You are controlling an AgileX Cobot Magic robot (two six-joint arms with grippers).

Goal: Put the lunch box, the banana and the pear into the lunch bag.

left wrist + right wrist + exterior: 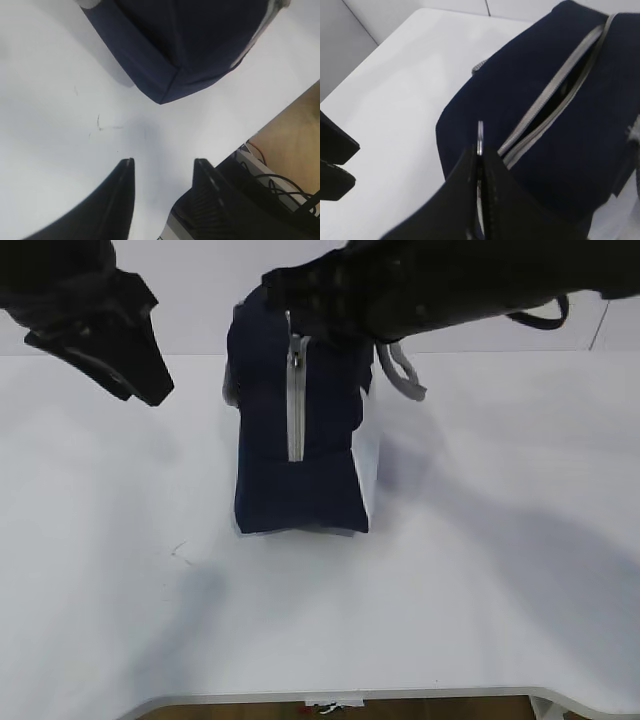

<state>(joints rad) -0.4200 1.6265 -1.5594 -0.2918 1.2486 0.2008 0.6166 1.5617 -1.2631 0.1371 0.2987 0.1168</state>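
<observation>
The navy-blue lunch bag stands on the white table, its grey zipper facing the exterior camera. In the right wrist view the zipper gapes partly open over a dark inside. My right gripper is shut on the thin metal ring pull at the bag's top end. My left gripper is open and empty, above the table left of the bag. The bag's lower corner shows in the left wrist view. The lunch box, banana and pear are out of view.
A grey webbing handle hangs off the bag's right side. The table's front edge is near; in the left wrist view the edge drops to floor and cables.
</observation>
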